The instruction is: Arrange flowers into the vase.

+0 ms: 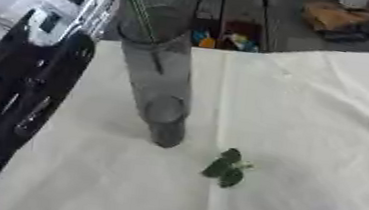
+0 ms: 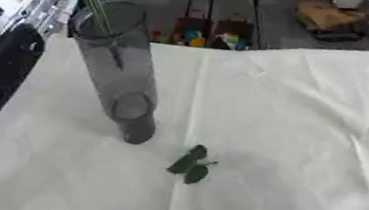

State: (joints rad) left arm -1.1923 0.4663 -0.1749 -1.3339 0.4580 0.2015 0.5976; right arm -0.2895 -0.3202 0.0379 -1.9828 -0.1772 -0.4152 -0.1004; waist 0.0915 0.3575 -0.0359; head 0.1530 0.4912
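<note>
Looking down, we see a green stem [image 1: 138, 5] in the glass vase [image 1: 157, 86]; keep it upright, though our fingers' state can't be told.
</note>
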